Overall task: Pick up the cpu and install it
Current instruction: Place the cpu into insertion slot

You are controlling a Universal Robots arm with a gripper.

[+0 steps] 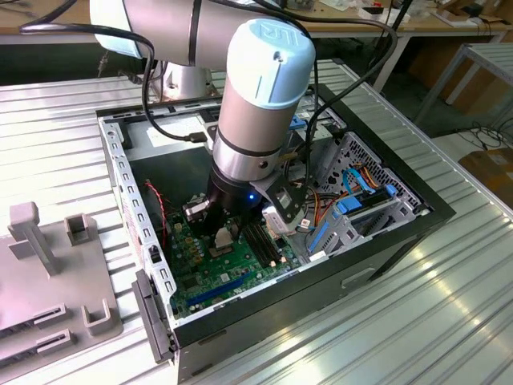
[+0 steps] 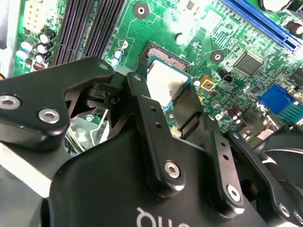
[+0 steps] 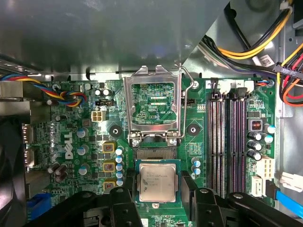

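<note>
The gripper held the cpu [image 3: 157, 183] above the socket, beside the open frame [image 3: 129, 106].

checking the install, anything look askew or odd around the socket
The cpu isn't seated yet: it is above the socket, beside the swung-open metal socket frame, with the pincer astride it.

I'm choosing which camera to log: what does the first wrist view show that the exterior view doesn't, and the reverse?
First wrist view: the cpu above the socket, the open metal frame beside it, the gripper at the cpu. Exterior view: the arm reaching down into the open computer case. Both: the green motherboard and black memory slots.
</note>
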